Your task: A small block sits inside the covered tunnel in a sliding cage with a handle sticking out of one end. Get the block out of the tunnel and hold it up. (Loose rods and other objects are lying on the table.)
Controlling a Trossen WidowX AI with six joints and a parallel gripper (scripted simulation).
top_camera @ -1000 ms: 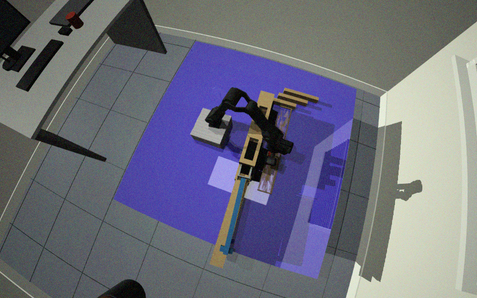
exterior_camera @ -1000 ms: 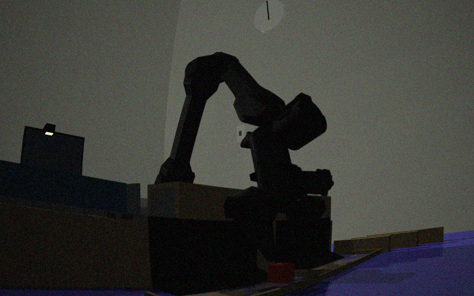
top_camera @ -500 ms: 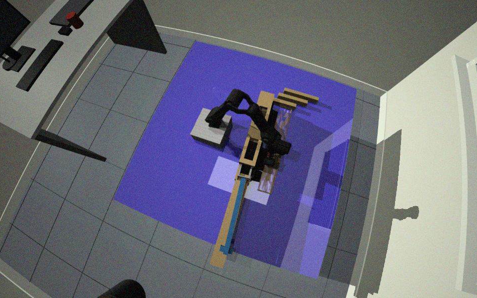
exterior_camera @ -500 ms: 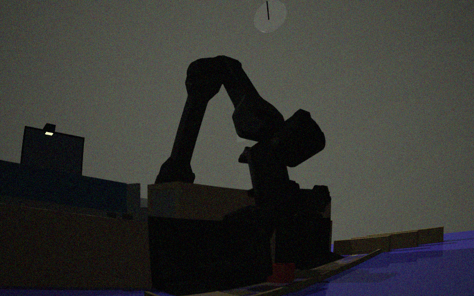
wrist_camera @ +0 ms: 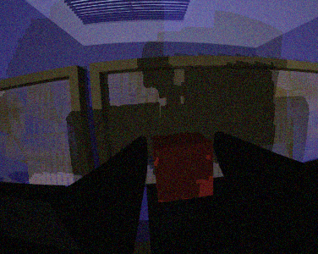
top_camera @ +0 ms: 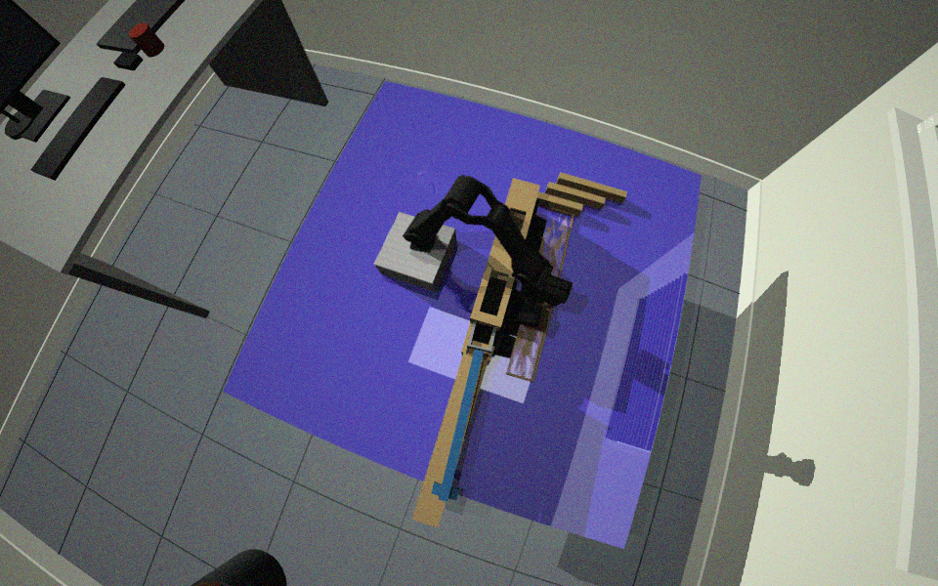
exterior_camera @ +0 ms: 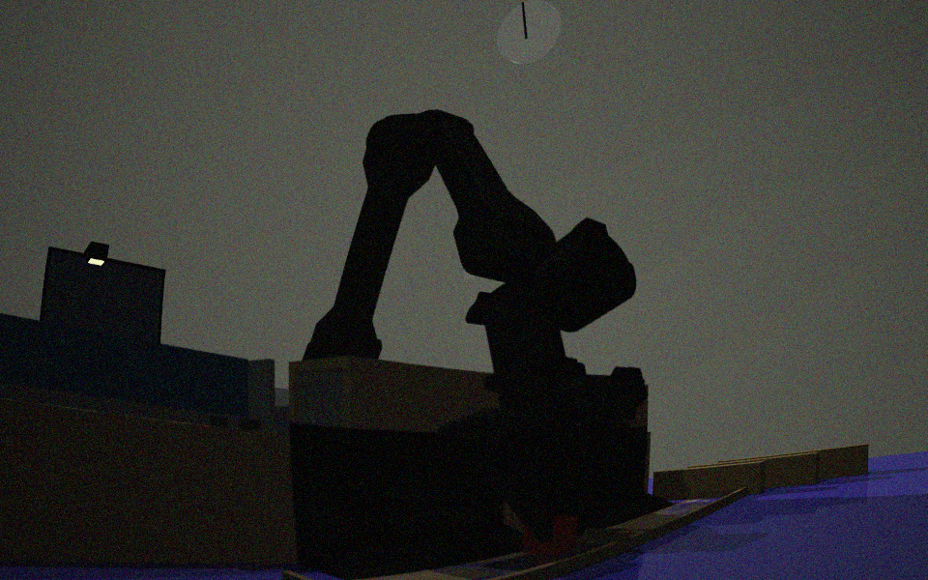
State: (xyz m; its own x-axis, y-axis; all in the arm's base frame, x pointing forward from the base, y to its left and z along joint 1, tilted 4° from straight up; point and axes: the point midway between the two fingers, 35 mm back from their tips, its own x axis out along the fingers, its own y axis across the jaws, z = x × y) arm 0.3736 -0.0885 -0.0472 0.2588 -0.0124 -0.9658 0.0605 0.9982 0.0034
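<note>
You have one red block (exterior_camera: 563,532) (wrist_camera: 183,167) between two fingers; whether they grip it, you can't quite tell in this gloom. Three wooden rods (top_camera: 575,194) (exterior_camera: 712,478) lie beyond.
</note>
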